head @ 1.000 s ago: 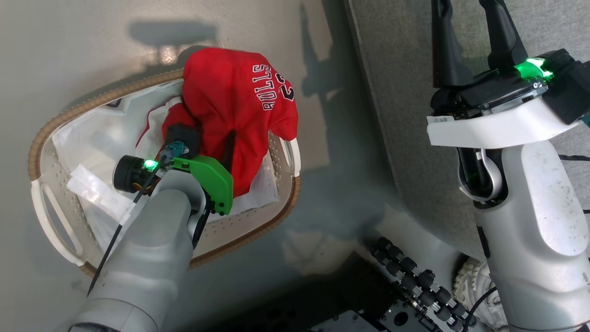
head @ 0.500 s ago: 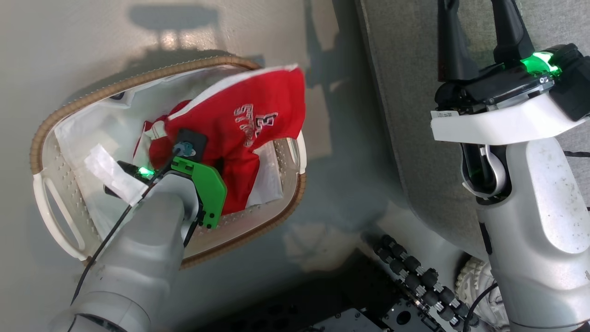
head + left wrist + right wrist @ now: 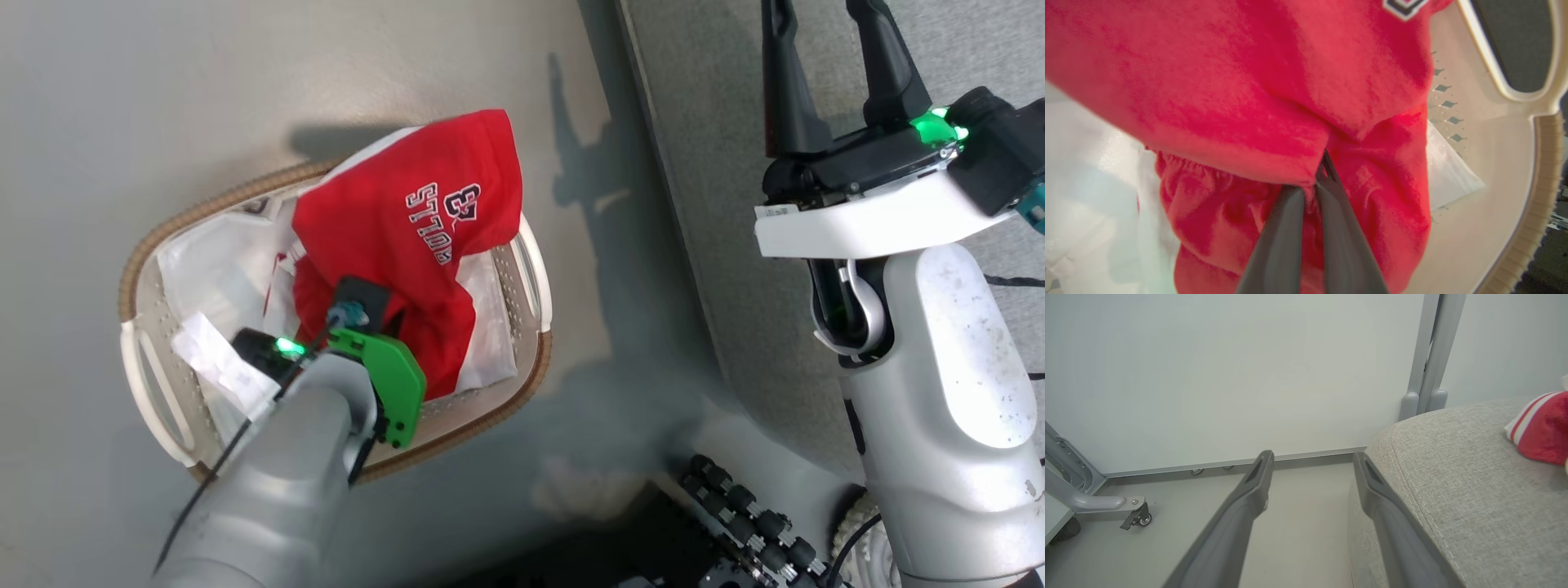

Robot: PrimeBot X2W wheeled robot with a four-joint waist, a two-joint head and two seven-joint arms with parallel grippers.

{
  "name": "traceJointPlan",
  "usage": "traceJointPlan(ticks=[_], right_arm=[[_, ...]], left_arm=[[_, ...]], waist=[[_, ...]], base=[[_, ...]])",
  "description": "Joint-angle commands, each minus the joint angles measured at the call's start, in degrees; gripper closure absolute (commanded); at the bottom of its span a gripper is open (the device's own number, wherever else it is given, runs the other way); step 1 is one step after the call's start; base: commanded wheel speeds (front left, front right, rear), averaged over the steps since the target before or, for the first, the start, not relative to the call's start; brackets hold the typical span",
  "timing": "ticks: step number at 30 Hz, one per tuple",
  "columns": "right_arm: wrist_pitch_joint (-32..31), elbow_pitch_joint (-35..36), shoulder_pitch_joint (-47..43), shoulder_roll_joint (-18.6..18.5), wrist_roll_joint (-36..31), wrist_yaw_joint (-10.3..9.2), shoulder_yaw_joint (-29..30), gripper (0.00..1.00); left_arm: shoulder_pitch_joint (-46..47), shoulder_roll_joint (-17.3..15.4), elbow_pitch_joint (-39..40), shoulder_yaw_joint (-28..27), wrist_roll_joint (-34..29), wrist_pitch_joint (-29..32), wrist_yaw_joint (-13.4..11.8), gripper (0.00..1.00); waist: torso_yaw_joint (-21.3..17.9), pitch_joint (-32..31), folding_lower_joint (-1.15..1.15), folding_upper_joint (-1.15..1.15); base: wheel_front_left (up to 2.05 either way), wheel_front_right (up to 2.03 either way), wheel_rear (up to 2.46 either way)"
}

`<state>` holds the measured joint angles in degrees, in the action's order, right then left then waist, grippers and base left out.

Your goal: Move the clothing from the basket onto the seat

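Note:
The basket [image 3: 131,269], white with a brown woven rim, stands on the floor at the left of the head view. Red clothing [image 3: 408,220] with white lettering lies heaped in it, over the far rim. My left arm reaches down into the basket. In the left wrist view my left gripper [image 3: 1319,163] is shut on a fold of the red clothing [image 3: 1249,81]. My right gripper [image 3: 824,73] is open and holds nothing, above the edge of the grey seat [image 3: 718,163]. The right wrist view shows a red garment with white stripes [image 3: 1541,428] lying on the seat [image 3: 1453,477].
Thin white plastic sheeting lies in the basket. My own base with black rollers [image 3: 751,514] sits at the bottom, between basket and seat. Past the seat stand a pale wall, a grey post [image 3: 1429,355] and a frame on a caster [image 3: 1133,512].
My left gripper has gone from open to shut, on the red fabric. The shirt has sunk and spread over the basket. The head view itself has shifted, so the basket looks smaller.

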<state>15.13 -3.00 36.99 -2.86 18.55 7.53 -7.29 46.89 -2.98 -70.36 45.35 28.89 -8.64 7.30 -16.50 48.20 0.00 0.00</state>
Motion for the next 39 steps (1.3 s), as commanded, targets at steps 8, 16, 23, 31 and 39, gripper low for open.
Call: traceJointPlan(ticks=[8, 16, 23, 31, 39], right_arm=[[0.02, -3.64, -4.12, -0.19, -2.22, -0.08, 0.75, 0.00], [0.02, -6.22, -8.00, -0.63, -3.13, -0.08, 1.31, 0.00], [0.02, -8.01, -10.95, -1.04, -2.62, -0.08, 1.23, 0.00], [0.02, -9.87, -15.24, -1.43, -2.38, -0.08, 1.35, 0.00], [0.02, -11.61, -19.53, -1.84, -1.92, -0.08, -0.17, 0.00]], left_arm=[[-6.60, 0.05, 5.85, 4.19, 7.67, -3.00, 0.27, 1.00], [-9.45, 0.03, 9.40, 7.03, 12.51, -6.20, 0.27, 1.00], [-10.08, 0.03, 15.24, 5.28, 12.50, -6.60, 0.27, 1.00], [-13.69, 0.02, 24.55, 0.04, 7.67, -6.58, 0.28, 1.00], [-16.80, 0.01, 34.26, -5.99, 4.51, -6.59, 0.27, 1.00]], waist=[[4.26, -12.64, 0.00, 0.00], [7.74, -20.83, 0.00, 0.00], [9.78, -26.57, 0.00, 0.00], [11.41, -33.59, 0.00, 0.00], [12.57, -39.60, 0.00, 0.00]], base=[[0.00, 0.00, 0.00], [0.00, 0.00, 0.00], [0.00, 0.00, 0.00], [0.00, 0.00, 0.00], [0.00, 0.00, 0.00]])
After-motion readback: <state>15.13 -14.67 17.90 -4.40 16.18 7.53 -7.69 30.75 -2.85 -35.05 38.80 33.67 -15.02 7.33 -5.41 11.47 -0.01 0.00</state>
